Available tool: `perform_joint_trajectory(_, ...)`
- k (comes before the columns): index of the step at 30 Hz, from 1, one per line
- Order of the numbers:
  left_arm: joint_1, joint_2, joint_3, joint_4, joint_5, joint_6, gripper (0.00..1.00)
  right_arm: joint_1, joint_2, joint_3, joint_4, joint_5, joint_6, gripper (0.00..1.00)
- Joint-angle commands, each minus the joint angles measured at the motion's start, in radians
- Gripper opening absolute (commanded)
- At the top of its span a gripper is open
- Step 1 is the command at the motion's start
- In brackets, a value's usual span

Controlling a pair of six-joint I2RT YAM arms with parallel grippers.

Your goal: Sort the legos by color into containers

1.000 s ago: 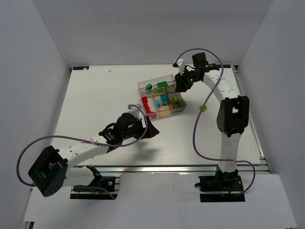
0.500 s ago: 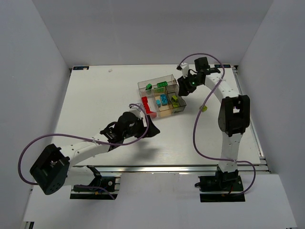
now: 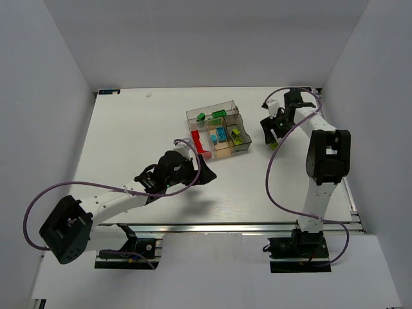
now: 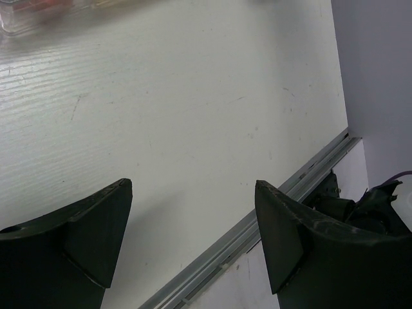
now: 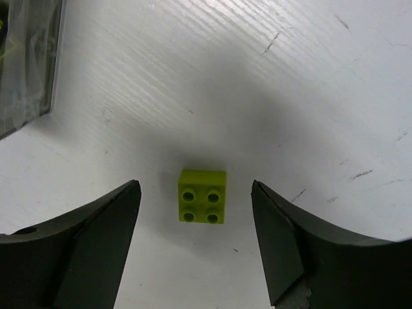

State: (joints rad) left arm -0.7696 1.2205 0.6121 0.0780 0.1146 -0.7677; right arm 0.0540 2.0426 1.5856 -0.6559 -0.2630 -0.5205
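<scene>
Left gripper (image 4: pixel 193 187) is hovering well above bare table (image 3: pixel 129 141), jaws standing wide apart, holding nothing, just near-left of the containers (image 3: pixel 226 107). Red legos (image 3: pixel 196 139) are sitting at the cluster's near-left corner, cyan (image 3: pixel 221 134) in a middle bin, lime (image 3: pixel 236 135) in the right bin, dark green (image 3: pixel 213 116) in the far bin. Right gripper (image 5: pixel 195 185) is hanging just right of the cluster, jaws wide apart, gripping nothing; one loose lime lego (image 5: pixel 203 196) is lying studs-up on the table between its fingers, touching neither.

Loose lego (image 5: pixel 203 205) on table (image 3: pixel 129 141), right of containers (image 3: pixel 212 108).
</scene>
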Motion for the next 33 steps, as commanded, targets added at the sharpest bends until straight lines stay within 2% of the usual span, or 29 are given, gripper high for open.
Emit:
perform_joint_trajectory(1,-0.005,0.004,0.009,0.016,0.007,0.008,0.86,0.020,-0.021,-0.016,-0.011,0.034,-0.076,0.75)
perform_joint_trajectory(6,-0.005,-0.006,0.002,0.014,0.005,0.007,0.86,0.018,-0.009,-0.055,0.022,0.090,-0.095,0.71)
perform_joint_trajectory(12,-0.005,-0.030,-0.011,0.005,-0.012,0.002,0.86,0.017,-0.005,-0.082,0.044,0.133,-0.096,0.58)
perform_joint_trajectory(14,-0.005,-0.032,-0.012,0.003,-0.013,0.002,0.86,0.017,-0.007,-0.088,0.047,0.133,-0.099,0.49)
perform_joint_trajectory(17,-0.005,-0.030,-0.009,0.002,-0.012,0.002,0.86,0.017,-0.018,-0.078,0.035,0.076,-0.105,0.26)
perform_joint_trajectory(18,-0.005,-0.029,-0.008,-0.001,-0.013,0.002,0.86,0.020,-0.025,-0.070,0.030,0.058,-0.104,0.15)
perform_joint_trajectory(20,-0.005,-0.035,-0.006,0.000,-0.015,0.002,0.86,0.023,-0.074,-0.044,0.016,-0.013,-0.090,0.01)
perform_joint_trajectory(26,-0.005,-0.065,-0.021,0.008,-0.033,0.004,0.86,0.053,-0.148,0.063,0.022,-0.204,-0.036,0.00)
perform_joint_trajectory(29,-0.005,-0.072,-0.021,0.005,-0.039,0.005,0.86,0.086,-0.144,0.117,0.016,-0.243,-0.009,0.01)
perform_joint_trajectory(32,-0.005,-0.078,-0.020,0.000,-0.043,0.005,0.86,0.133,-0.101,0.169,-0.005,-0.263,0.013,0.05)
perform_joint_trajectory(33,-0.005,-0.081,-0.020,-0.004,-0.043,0.005,0.86,0.156,-0.088,0.180,-0.007,-0.263,0.022,0.09)
